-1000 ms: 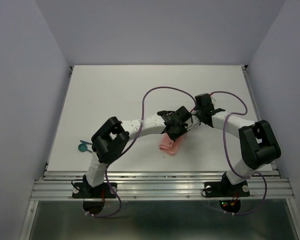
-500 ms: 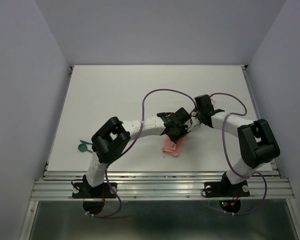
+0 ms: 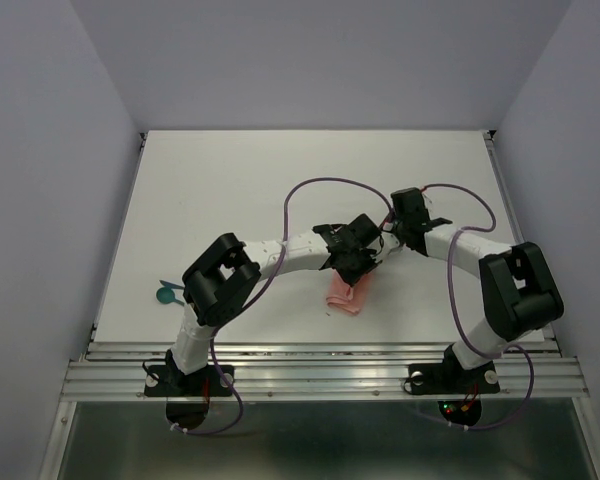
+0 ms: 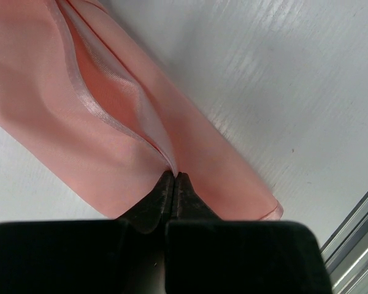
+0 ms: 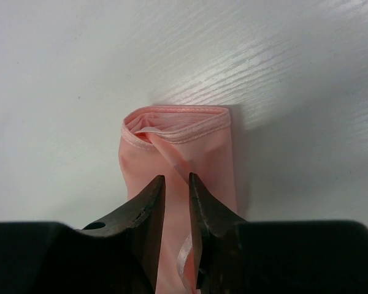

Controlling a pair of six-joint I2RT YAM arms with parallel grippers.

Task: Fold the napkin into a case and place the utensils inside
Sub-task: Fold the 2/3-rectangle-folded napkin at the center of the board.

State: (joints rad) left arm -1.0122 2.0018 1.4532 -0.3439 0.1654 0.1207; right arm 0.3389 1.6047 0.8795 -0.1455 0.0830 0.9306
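The salmon-pink napkin point(image 3: 345, 296) lies folded into a narrow case shape on the white table, just below both grippers. In the left wrist view my left gripper point(image 4: 174, 176) is shut on a hemmed edge of the napkin point(image 4: 61, 110), lifting that layer. In the right wrist view my right gripper point(image 5: 176, 179) stands with its jaws a narrow gap apart over the napkin point(image 5: 208, 159), near its open folded end. In the top view the left gripper point(image 3: 359, 268) and the right gripper point(image 3: 382, 250) nearly meet. A teal utensil with a round end point(image 3: 165, 293) lies at the table's left edge, behind the left arm.
Purple cables point(image 3: 320, 185) loop over the table behind the arms. A metal rail point(image 3: 320, 350) runs along the table's near edge, close to the napkin. Grey walls stand on three sides.
The napkin and both grippers have barely moved. The left gripper keeps its hold on the cloth edge.
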